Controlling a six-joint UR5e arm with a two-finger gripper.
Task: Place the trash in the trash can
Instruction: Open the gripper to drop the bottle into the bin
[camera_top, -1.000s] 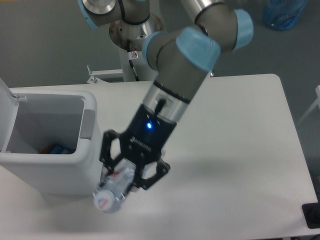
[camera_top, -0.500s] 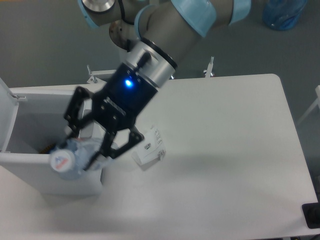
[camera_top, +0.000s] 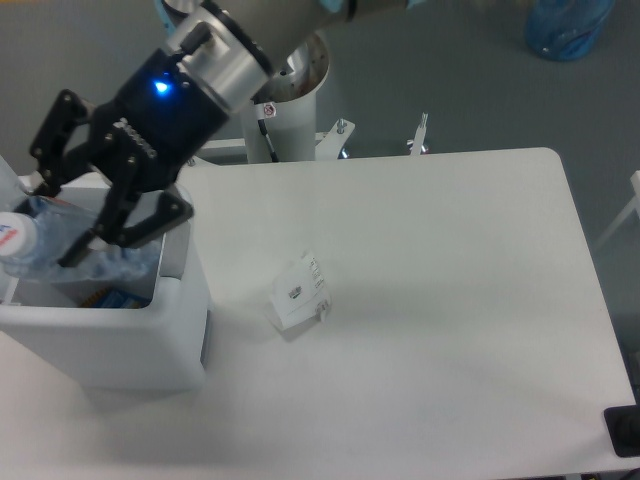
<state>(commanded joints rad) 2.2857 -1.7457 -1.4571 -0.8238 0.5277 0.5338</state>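
Note:
My gripper (camera_top: 60, 225) hangs over the open white trash can (camera_top: 150, 345) at the left, shut on the clear plastic bottle (camera_top: 35, 240). The bottle lies tilted across the can's mouth, its cap end pointing left toward the raised lid (camera_top: 8, 180). A small white paper carton (camera_top: 299, 293) with black print lies on the table to the right of the can, apart from it and from the gripper.
Something blue and orange (camera_top: 112, 298) lies at the bottom of the can. The arm's base post (camera_top: 285, 110) stands behind the table's back edge. A blue bag (camera_top: 568, 28) sits on the floor at the top right.
The gripper has carried the bottle up and to the left, from the can's front wall to over its opening. The carton has not moved.

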